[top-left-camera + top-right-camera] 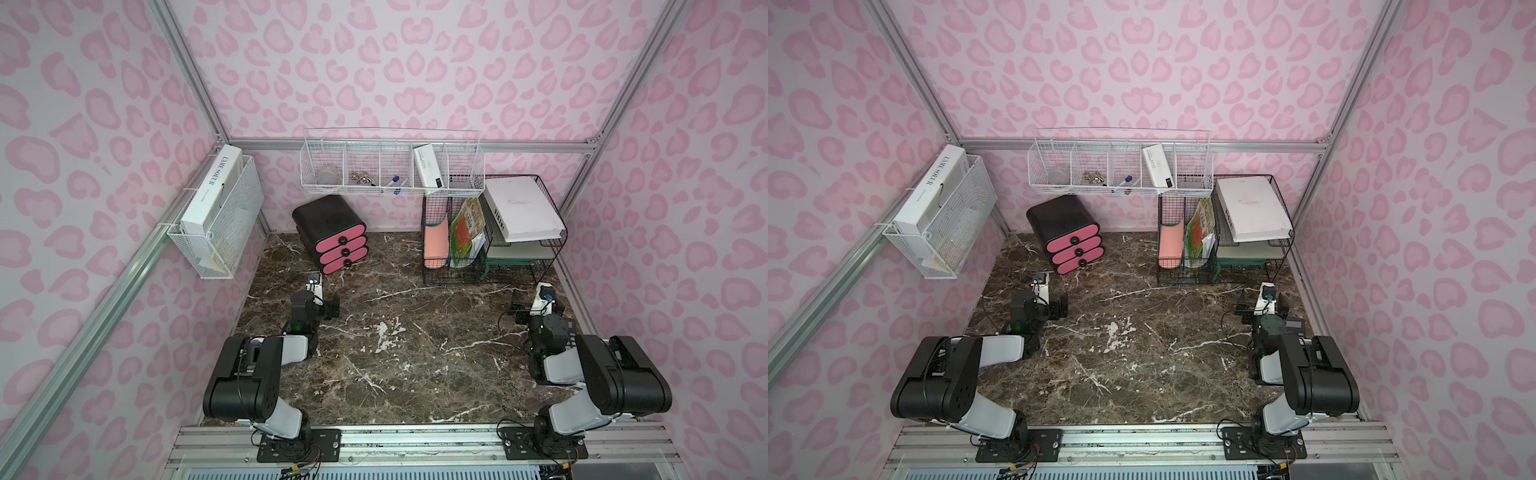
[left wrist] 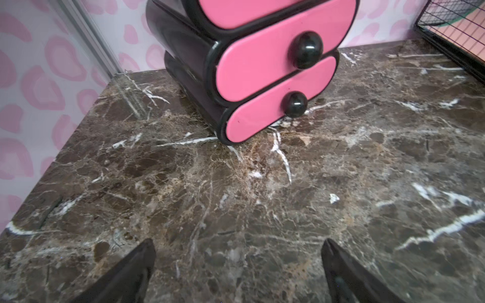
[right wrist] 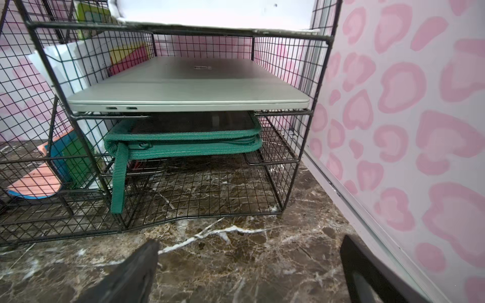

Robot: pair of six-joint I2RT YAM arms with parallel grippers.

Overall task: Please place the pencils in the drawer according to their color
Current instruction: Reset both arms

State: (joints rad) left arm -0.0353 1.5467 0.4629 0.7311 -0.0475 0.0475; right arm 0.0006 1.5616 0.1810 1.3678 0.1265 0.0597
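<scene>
A dark brown marble table (image 1: 415, 357) sits inside a booth with pink spotted walls, seen from above in both top views. At the back left of the table stands the drawer (image 1: 330, 235). It is a small rounded black cabinet with three stacked pink fronts, each with a round black knob. All three fronts sit flush (closed), and the cabinet is angled a little toward the table's middle.

The left gripper (image 2: 237, 244) hangs low over the marble just in front of the cabinet. Its two black fingers are spread wide with nothing between them, and its wrist view looks at the lower two pink fronts.

The right gripper (image 3: 250, 240) is at the far right of the table, close to the side wall. It is also spread wide and holds nothing, and it faces a black wire rack (image 3: 278, 60).

In that rack a closed silver laptop (image 3: 189, 89) lies on a shelf. A green zipped case (image 3: 183, 145) lies on the shelf below it, and a white book (image 1: 521, 208) rests on top of the rack.

A white wire basket (image 1: 324, 160) hangs on the back wall above the cabinet. It holds a blue-capped pen (image 1: 395, 181) among other small items.
</scene>
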